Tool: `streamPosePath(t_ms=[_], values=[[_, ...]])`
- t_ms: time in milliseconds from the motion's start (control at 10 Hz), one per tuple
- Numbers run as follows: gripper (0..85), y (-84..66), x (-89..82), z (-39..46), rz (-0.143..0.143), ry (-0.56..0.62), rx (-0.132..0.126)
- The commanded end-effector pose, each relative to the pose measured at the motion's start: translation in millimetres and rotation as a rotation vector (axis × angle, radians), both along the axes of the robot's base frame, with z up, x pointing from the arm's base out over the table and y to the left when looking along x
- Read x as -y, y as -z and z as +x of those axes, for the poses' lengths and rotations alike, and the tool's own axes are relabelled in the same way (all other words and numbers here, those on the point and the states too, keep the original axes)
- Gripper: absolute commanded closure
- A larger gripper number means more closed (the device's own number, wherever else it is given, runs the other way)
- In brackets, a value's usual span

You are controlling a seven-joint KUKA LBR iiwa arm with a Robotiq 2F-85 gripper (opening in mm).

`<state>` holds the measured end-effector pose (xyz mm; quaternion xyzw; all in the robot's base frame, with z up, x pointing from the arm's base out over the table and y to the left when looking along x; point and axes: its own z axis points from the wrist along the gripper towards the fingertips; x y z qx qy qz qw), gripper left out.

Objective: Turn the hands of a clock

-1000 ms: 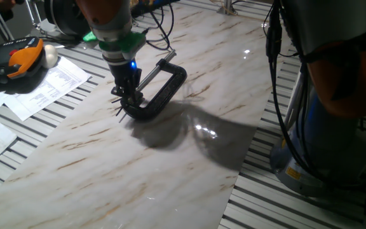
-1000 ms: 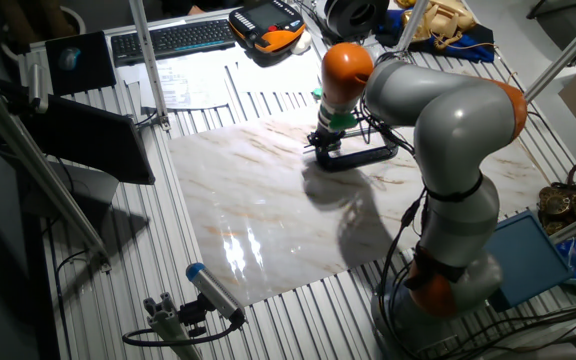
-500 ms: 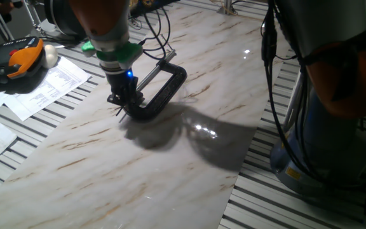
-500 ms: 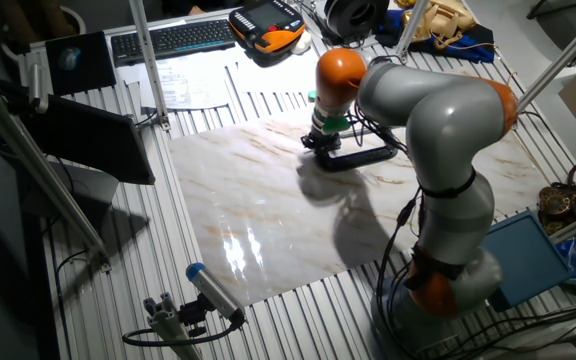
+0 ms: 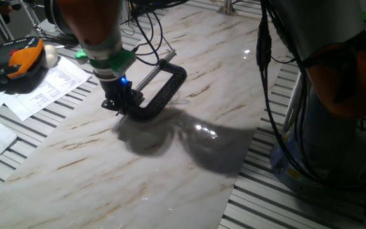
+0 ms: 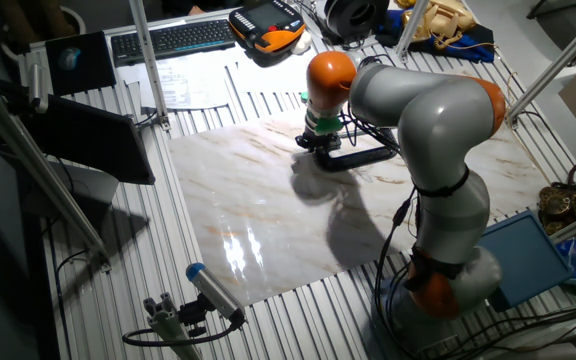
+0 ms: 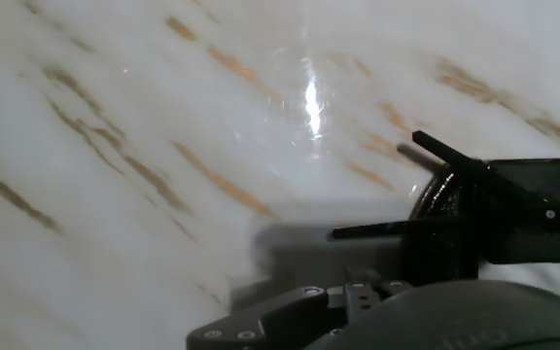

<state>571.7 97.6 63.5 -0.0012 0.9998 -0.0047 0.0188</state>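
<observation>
One fixed view, from left to right: an orange and black handheld controller (image 5: 19,58) lies at the far left, with printed sheets of paper (image 5: 46,86) beside it on the slatted metal frame. The marble-patterned surface (image 5: 170,172) carries a black C-clamp (image 5: 161,95), which lies flat with its steel screw rod (image 5: 150,72) pointing up and to the right. The gripper (image 5: 121,105) stands over the lower-left end of the C-clamp, under a green collar with a blue light. At the right, the arm's grey base column and its black cables rise from the frame.

The clock (image 7: 450,209) is the small rectangular black block at that lower-left end of the C-clamp. In the hand view it shows at the right, as a dark rectangular block at the right edge. The hands (image 7: 382,229) are 2 thin dark rods projecting from the block: 1 runs left, almost level, and the other (image 7: 436,148) angles up and to the left. Both lie close above the marble, whose glossy face shows a bright reflection near the top centre.

The fingers are holding nothing, but whether they are wide or narrow cannot be told: the fixed views hide the tips against the clamp, and the hand view shows only dark gripper hardware along the bottom edge.
</observation>
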Motion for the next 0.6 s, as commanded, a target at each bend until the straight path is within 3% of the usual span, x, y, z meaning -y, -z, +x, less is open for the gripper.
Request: streamPosePath(t_ms=[0,300,500], values=[[85.0,2.1,0.3,0.5,-0.005,-0.011,0.021],[85.0,9.5,1.9,3.3,0.009,-0.009,0.046],[85.0,14.5,3.3,4.5,0.014,-0.009,0.041]])
